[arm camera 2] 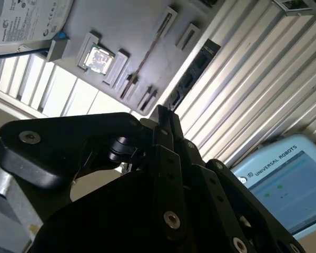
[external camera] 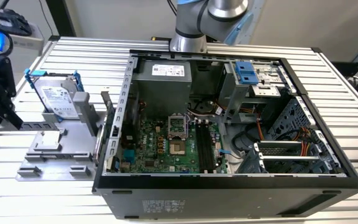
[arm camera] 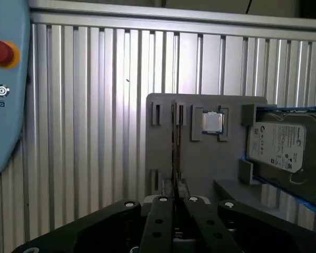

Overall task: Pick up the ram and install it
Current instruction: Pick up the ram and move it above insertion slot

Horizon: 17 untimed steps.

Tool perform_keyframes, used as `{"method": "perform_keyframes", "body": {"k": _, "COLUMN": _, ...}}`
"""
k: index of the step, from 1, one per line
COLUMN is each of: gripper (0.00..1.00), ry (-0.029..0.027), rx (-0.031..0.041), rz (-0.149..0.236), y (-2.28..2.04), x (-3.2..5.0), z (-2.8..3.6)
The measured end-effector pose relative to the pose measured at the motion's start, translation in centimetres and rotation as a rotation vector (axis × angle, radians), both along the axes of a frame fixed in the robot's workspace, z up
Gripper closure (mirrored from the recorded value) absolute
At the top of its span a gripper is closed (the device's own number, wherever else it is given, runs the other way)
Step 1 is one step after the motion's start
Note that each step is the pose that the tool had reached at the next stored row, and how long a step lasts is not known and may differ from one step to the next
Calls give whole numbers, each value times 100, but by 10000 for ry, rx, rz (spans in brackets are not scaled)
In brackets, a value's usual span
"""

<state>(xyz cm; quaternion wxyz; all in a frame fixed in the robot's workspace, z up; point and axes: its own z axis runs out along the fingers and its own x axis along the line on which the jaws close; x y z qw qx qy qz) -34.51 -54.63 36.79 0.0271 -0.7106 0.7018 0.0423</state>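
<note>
The ram [arm camera: 175, 142] stands on its edge in the slotted blocks of a grey holder plate [arm camera: 200, 168], so it looks like a thin dark line. It is the same thin strip in the second wrist view [arm camera 2: 147, 55]. My gripper [arm camera: 175, 200] hangs well above the plate, roughly in line with the ram, with its black fingers [arm camera: 160, 211] pressed together on a thin dark notched strip. In the exterior view the gripper [external camera: 11, 119] is at the far left, beside the holder plate [external camera: 61, 154]. The open computer case [external camera: 229, 182] holds the green motherboard with its long black slots [external camera: 204, 144].
On the plate, a silver hard drive [arm camera: 284, 147] in a blue-tipped bracket and a square processor chip [arm camera: 213, 122] sit beside the ram. A teach pendant [arm camera: 5, 79] lies on the ribbed metal table [arm camera: 95, 105]. The arm's base [external camera: 188, 42] stands behind the case.
</note>
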Motion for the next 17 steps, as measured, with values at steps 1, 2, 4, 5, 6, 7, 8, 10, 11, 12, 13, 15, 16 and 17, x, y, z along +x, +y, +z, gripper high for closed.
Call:
{"method": "perform_keyframes", "body": {"k": 1, "gripper": 100, "ry": 1, "rx": 0, "rz": 0, "y": 0, "x": 0, "z": 45}}
{"method": "perform_keyframes", "body": {"k": 2, "gripper": 100, "ry": 1, "rx": -1, "rz": 0, "y": 0, "x": 0, "z": 91}}
{"method": "perform_keyframes", "body": {"k": 4, "gripper": 100, "ry": 0, "rx": 0, "rz": 0, "y": 0, "x": 0, "z": 184}}
{"method": "perform_keyframes", "body": {"k": 5, "gripper": 100, "ry": 1, "rx": -1, "rz": 0, "y": 0, "x": 0, "z": 229}}
{"method": "perform_keyframes", "body": {"k": 6, "gripper": 100, "ry": 0, "rx": 0, "rz": 0, "y": 0, "x": 0, "z": 272}}
{"method": "perform_keyframes", "body": {"k": 7, "gripper": 100, "ry": 0, "rx": 0, "rz": 0, "y": 0, "x": 0, "z": 319}}
{"method": "perform_keyframes", "body": {"k": 8, "gripper": 100, "ry": 1, "rx": -1, "rz": 0, "y": 0, "x": 0, "z": 364}}
{"method": "perform_keyframes", "body": {"k": 10, "gripper": 100, "ry": 0, "rx": 0, "rz": 0, "y": 0, "x": 0, "z": 454}}
{"method": "perform_keyframes", "body": {"k": 11, "gripper": 100, "ry": 0, "rx": -1, "rz": 0, "y": 0, "x": 0, "z": 500}}
{"method": "perform_keyframes", "body": {"k": 12, "gripper": 100, "ry": 0, "rx": 0, "rz": 0, "y": 0, "x": 0, "z": 546}}
{"method": "perform_keyframes", "body": {"k": 13, "gripper": 100, "ry": 1, "rx": 0, "rz": 0, "y": 0, "x": 0, "z": 593}}
{"method": "perform_keyframes", "body": {"k": 15, "gripper": 100, "ry": 1, "rx": 0, "rz": 0, "y": 0, "x": 0, "z": 670}}
{"method": "perform_keyframes", "body": {"k": 16, "gripper": 100, "ry": 0, "rx": 1, "rz": 0, "y": 0, "x": 0, "z": 679}}
{"method": "perform_keyframes", "body": {"k": 17, "gripper": 100, "ry": -2, "rx": 3, "rz": 0, "y": 0, "x": 0, "z": 678}}
